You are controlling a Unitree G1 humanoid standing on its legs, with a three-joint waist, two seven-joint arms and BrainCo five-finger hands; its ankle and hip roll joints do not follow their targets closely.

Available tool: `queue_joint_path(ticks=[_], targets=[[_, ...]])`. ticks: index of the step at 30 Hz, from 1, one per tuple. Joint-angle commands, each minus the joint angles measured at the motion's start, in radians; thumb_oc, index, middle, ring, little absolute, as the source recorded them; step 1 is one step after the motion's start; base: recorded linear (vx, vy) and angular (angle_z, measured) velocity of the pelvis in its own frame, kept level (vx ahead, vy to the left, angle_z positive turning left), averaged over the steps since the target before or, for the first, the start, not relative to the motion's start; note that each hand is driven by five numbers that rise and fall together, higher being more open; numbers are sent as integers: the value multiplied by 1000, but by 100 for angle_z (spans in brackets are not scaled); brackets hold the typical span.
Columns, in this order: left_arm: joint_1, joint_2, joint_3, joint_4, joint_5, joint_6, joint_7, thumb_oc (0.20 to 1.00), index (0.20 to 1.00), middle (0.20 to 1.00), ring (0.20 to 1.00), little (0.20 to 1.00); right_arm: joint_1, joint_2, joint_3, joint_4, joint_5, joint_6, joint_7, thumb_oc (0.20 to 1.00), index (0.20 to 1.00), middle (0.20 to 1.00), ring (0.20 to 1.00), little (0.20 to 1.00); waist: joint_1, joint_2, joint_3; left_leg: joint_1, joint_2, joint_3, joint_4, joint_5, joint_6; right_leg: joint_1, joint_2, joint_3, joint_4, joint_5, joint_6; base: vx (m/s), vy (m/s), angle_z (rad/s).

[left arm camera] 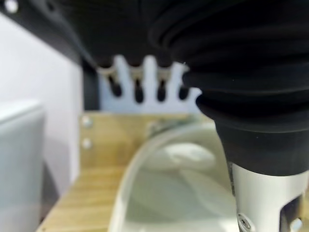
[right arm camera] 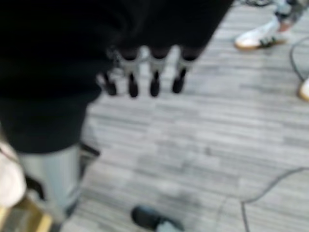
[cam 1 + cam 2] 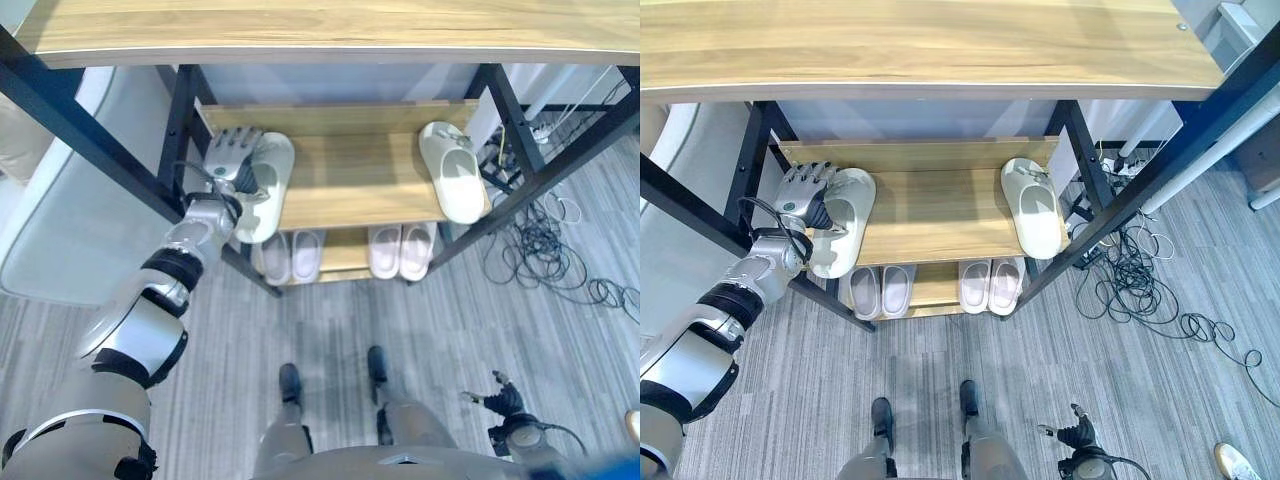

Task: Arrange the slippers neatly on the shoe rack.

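Currently the left hand (image 3: pixel 805 190), fingers straight, rests against the left slipper (image 3: pixel 843 220) at the middle shelf's (image 3: pixel 930 215) nine o'clock edge; its mate (image 3: pixel 1032 207) lies at three o'clock. Next, seemingly, grip it and move it right.

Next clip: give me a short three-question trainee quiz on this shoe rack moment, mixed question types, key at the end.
1. True or false: the left hand is at the slipper at the shelf's left end.
2. Where does the other shelf slipper lie? A) shelf's right end B) on the floor
3. Fill in: the right hand hangs low over the ___.

Key: 1 true; 2 A; 3 floor
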Motion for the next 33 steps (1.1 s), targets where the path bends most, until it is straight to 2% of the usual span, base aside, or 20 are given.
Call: queue_joint_path(ticks=[1, 6, 9, 10, 12, 16, 21, 33], targets=[[-134, 16, 38, 65, -2, 12, 68, 1000, 1000, 1000, 1000, 1000, -20, -49, 10, -20, 1, -15, -32, 1000, 1000, 1000, 1000, 1000, 4, 22, 72, -19, -27, -60, 12, -53, 6, -40, -37, -32, 77, -102, 68, 2, -14, -4], [-170, -38, 3, 145, -10, 16, 76, 1000, 1000, 1000, 1000, 1000, -42, -63, 20, 7, -9, -10, -50, 1000, 1000, 1000, 1000, 1000, -3, 21, 67, -19, -25, -53, 12, -54, 4, -46, -35, -25, 76, -101, 69, 2, -2, -1], [-178, -82, 28, 156, -61, 9, 82, 1000, 1000, 1000, 1000, 1000, -44, -60, 29, 12, -14, -7, -54, 1000, 1000, 1000, 1000, 1000, -7, 20, 64, -18, -24, -52, 12, -56, 4, -47, -36, -24, 76, -100, 69, 8, -9, -3], [-179, -82, 27, 156, -61, 9, 83, 589, 589, 589, 589, 589, -44, -61, 29, 12, -14, -7, -54, 1000, 1000, 1000, 1000, 1000, -7, 20, 64, -18, -24, -52, 12, -56, 4, -47, -36, -24, 76, -100, 69, 0, 0, 0], [-180, -123, 79, 180, -150, -4, 90, 200, 200, 200, 200, 200, -50, -59, 42, 3, -32, 1, -58, 1000, 1000, 1000, 1000, 1000, -10, 19, 60, -19, -24, -48, 12, -57, 5, -49, -36, -21, 75, -99, 67, 0, 0, 0], [-185, -174, 132, 173, -230, -6, 142, 200, 200, 200, 200, 200, -58, -53, 60, -2, -50, 8, -66, 1000, 1000, 1000, 1000, 1000, -13, 18, 61, -22, -23, -43, 12, -53, 5, -55, -36, -16, 74, -96, 65, 6, -22, -6], [-149, -221, 159, 147, -297, -42, 153, 200, 200, 200, 200, 200, -67, -46, 68, 5, -52, 12, -65, 1000, 1000, 1000, 1000, 1000, -16, 18, 66, -21, -19, -37, 12, -49, 3, -60, -31, -10, 77, -98, 61, 2, -33, -3], [-151, -258, 116, 79, -232, -42, 177, 200, 200, 200, 200, 200, -97, -81, 61, 20, -53, 19, -86, 1000, 1000, 1000, 1000, 1000, -16, 36, 78, -15, -6, -21, 12, -42, -7, -64, -22, 5, 83, -106, 54, 12, -44, -2]])
